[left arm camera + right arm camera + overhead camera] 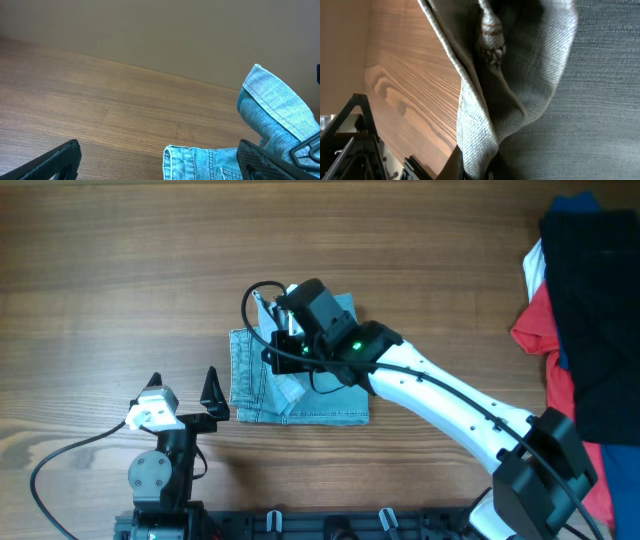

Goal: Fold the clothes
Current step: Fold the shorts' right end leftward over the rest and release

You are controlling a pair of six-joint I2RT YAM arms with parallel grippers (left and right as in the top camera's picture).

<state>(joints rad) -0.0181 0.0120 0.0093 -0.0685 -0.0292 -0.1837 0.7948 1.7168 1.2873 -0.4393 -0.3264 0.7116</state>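
Lying mid-table, the shorts [255, 380] form a folded blue block on the wood table [120, 270]. The right gripper [283, 345] reaches in from the lower right and sits over the block's upper part. In the right wrist view its fingers [456, 159] are clenched on a hemmed fold of denim [480, 100], which runs up out of the pinch at the bottom edge of the frame. The left wrist view shows that flap [272, 102] standing raised above the rest of the shorts [200, 162], which lie flat on the table [100, 100].

The left gripper [183, 395] sits just off the shorts' left edge, near the lower-left corner. Its fingers are spread wide and grasp nothing. In its own camera the two fingertips [55, 160] frame the bottom corners of the picture. The right-hand one is close against the denim, though whether it touches cannot be told.

At the far right of the table, well apart from the shorts, a black garment [600, 300] lies over a red shirt [535, 330].
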